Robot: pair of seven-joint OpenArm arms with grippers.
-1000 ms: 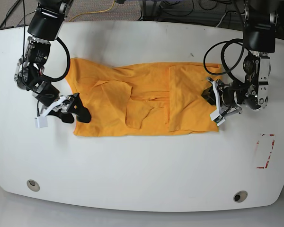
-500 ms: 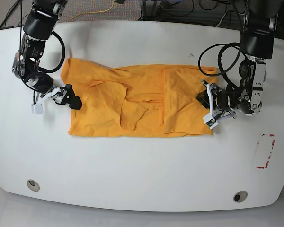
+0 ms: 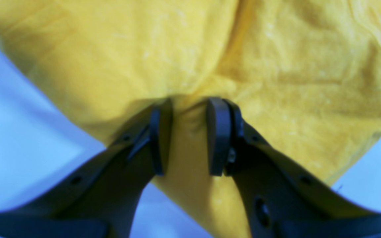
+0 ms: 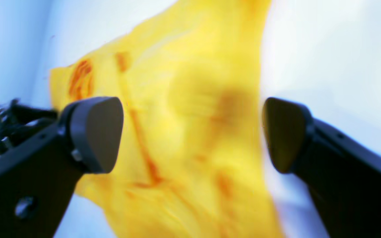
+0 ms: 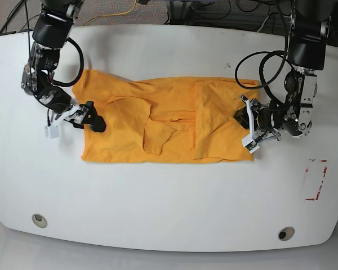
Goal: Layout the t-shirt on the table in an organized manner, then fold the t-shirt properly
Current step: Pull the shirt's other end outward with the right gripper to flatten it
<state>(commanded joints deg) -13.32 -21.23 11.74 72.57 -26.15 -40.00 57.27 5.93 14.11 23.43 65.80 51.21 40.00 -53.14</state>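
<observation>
Lying flat across the upper middle of the white worktop (image 5: 169, 191): the orange-yellow t-shirt (image 5: 169, 121), partly folded, with 2 flaps turned inward over its body and wrinkles running along its far edge.

Gripping the shirt's edge on the base view's right: the left tool (image 5: 249, 125), narrowly parted in the left wrist view (image 3: 188, 135), with a raised ridge of yellow cloth pinched between its 2 dark pads (image 3: 218, 135). Spreading away beyond those pads: more of the same cloth, creased, with bare worktop (image 3: 18, 112) showing at both lower corners.

Resting at the opposite edge of the shirt, on the base view's left: the right tool (image 5: 87, 116), its dark fingers overlapping the cloth's border. Standing wide apart in the right wrist view (image 4: 192, 134): its 2 rounded pads (image 4: 94, 132), with blurred yellow cloth (image 4: 190, 138) lying behind the gap and nothing clamped between them; contact with the cloth not determinable from this view.

Sitting near the worktop's front edge: 2 round grommet holes (image 5: 39, 220). Lying near the right border: a red rectangular outline mark (image 5: 316, 179).
</observation>
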